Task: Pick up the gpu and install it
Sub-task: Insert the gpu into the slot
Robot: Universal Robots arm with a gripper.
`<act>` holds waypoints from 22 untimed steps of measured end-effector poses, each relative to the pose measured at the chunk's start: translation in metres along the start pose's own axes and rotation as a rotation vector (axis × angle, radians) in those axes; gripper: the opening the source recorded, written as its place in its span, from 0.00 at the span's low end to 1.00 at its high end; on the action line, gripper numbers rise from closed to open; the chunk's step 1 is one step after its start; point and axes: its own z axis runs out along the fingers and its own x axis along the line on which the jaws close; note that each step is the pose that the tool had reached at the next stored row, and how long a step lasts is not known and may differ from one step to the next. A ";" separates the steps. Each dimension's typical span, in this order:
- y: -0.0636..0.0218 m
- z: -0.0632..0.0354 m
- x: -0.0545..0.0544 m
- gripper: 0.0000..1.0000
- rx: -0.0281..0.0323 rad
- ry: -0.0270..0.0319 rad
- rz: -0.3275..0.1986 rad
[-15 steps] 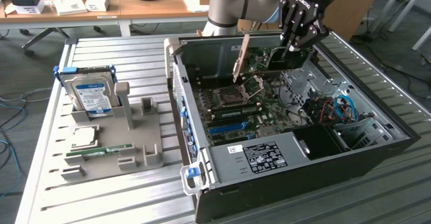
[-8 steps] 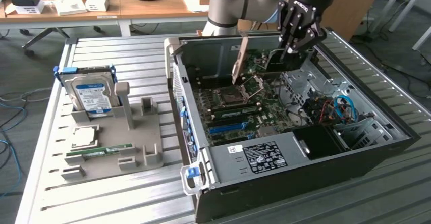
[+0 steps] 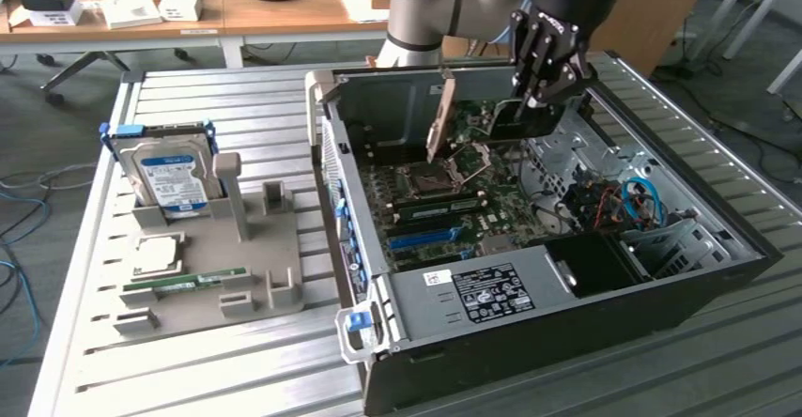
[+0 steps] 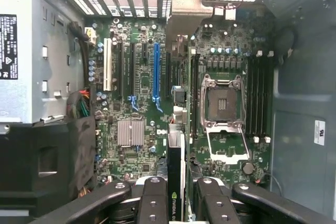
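gpu [image 4: 176,161] | edge-on, clamped in gripper [image 4: 176,205] | over motherboard [image 4: 137,153]

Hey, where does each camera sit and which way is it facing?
Exterior view: off the arm, raised, looking down at the open computer case on the table; the arm and tool show, holding the gpu.
Wrist view: on the wrist, looking down at the motherboard; tool fingers flank the gpu.
Shared: gpu, motherboard, tool.
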 end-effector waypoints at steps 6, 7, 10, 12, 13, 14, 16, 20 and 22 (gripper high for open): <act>0.0000 0.0080 0.000 0.26 0.0000 0.0001 0.000; 0.0000 0.0080 0.000 0.26 -0.0001 0.0003 0.000; 0.0000 0.0081 0.000 0.26 0.0000 0.0001 0.000; 0.0000 0.0081 0.000 0.26 0.0000 0.0000 0.000; 0.0000 0.0084 0.000 0.26 0.0000 0.0000 0.000; 0.0001 0.0095 0.000 0.26 0.0003 -0.0010 0.000; 0.0002 0.0126 0.001 0.26 0.0001 -0.0022 0.000; 0.0007 0.0185 0.001 0.26 0.0004 -0.0096 0.000; 0.0010 0.0208 0.001 0.26 0.0008 -0.0146 0.000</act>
